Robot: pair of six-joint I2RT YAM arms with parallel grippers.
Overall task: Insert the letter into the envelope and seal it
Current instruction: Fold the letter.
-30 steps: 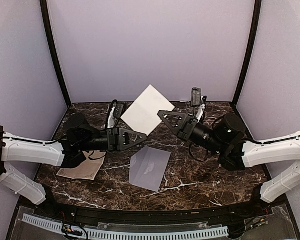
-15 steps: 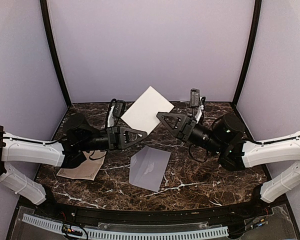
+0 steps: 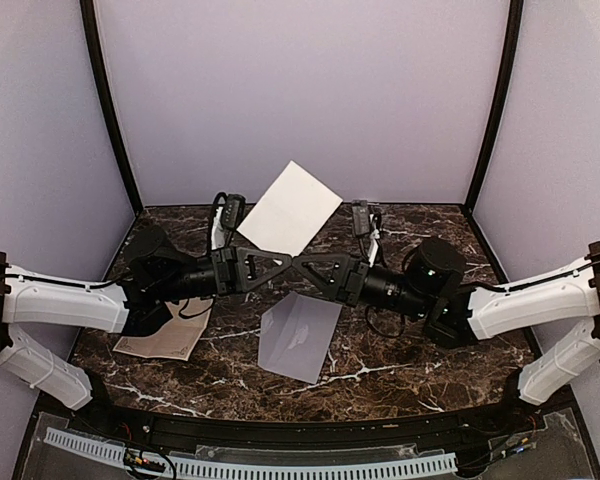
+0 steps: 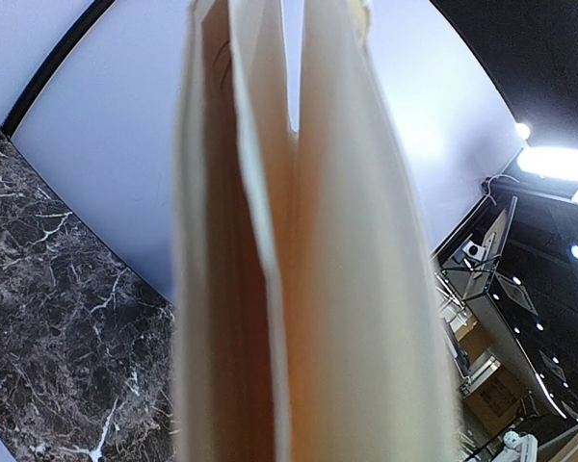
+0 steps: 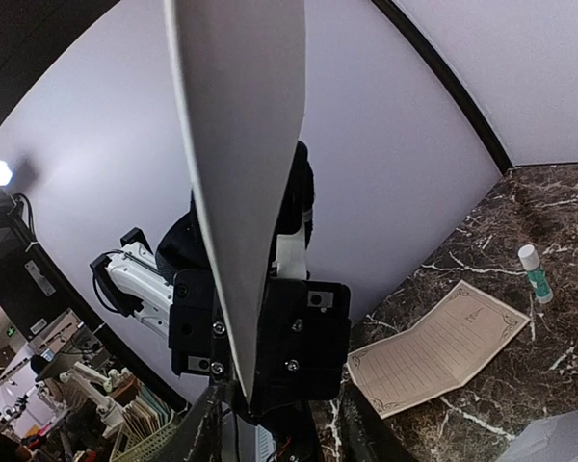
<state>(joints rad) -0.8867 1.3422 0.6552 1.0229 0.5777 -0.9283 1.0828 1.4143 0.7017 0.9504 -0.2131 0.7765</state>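
Folded letter [image 3: 290,208] is held upright above the table [image 3: 400,360], near the middle of the back half, white face towards the top camera. In the left wrist view its cream inner layers are seen edge-on, slightly parted. Left gripper [image 3: 283,263] is clamped on the letter's lower corner, jaws pressed together on the paper. Right gripper [image 3: 306,266] is brought tip to tip with the left one at the same corner. In the right wrist view its jaws are seen standing apart on either side of the sheet's lower edge, and no contact with the paper can be made out. Envelope [image 3: 300,335] is lying flat on the table just below the two grippers, near the centre, touched by neither. A tan bordered sheet [image 3: 165,342] is lying under the left arm. A glue stick [image 5: 535,271] is noted on the table beyond that sheet in the right wrist view.
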